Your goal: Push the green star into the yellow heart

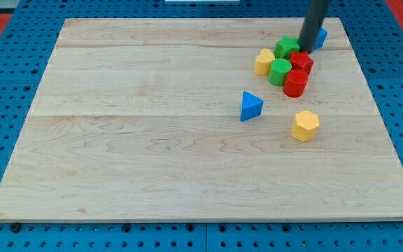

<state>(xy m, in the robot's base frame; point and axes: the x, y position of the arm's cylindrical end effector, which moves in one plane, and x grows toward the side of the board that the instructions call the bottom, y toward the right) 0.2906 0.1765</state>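
Camera view showed you a rod with no jaws at all, so nothing could be clenched or released; my tip (306, 46) was the only working end.

Nearest the view's bottom, well below my tip, lay the yellow hexagon (305, 125), and up and to its left the blue triangle (251, 106), both apart from the cluster. Between them and the board's (152, 154) bottom edge you had wide open room, and the same toward the view's left.

Closer to my tip the blocks were packed: the red cylinder (295, 82), the green cylinder (280, 71) and the red star (301, 61) touched one another just below my tip. The yellow heart (263, 61) sat at the cluster's left, and the green star (286, 47) lay right beside my tip on its left, seemingly touching it.

The risk, as I judged it, was the crowding: a push leftward could drag the green cylinder or red star along and knock the heart away before the star met it. A blue block (320, 37) hid behind the rod, and the board's top edge was near there, leaving you little room to reposition.
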